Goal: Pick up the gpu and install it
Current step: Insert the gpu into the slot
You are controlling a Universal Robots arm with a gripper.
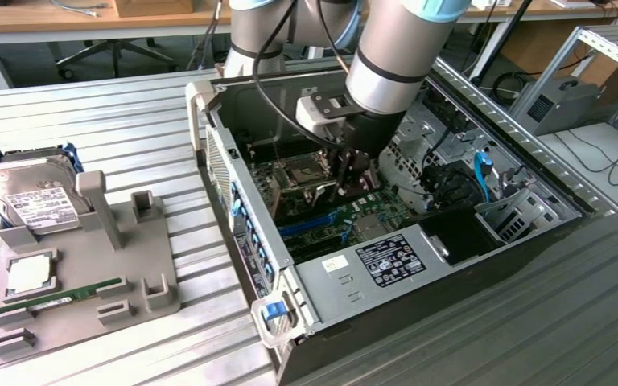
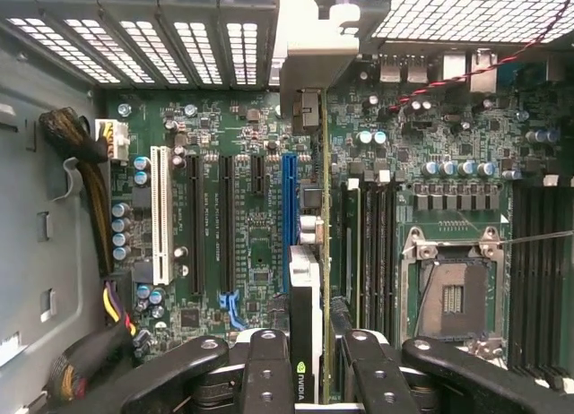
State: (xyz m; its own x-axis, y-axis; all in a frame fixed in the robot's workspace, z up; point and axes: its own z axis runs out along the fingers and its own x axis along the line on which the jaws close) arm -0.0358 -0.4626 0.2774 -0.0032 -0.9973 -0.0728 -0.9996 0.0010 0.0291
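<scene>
Gpu (image 2: 305, 288), a thin card with a silver end bracket, probably stiff, light and fragile, hangs edge-down just beside the green motherboard's (image 2: 251, 253) long blue slot (image 2: 289, 217), its flat faces pinched between the partly closed jaws of the black gripper (image 2: 312, 347).

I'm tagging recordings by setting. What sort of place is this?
Probably a robotics lab or workshop set up for computer assembly: a robot arm reaches into an open computer case on a slatted metal workbench, with an office chair behind.
</scene>
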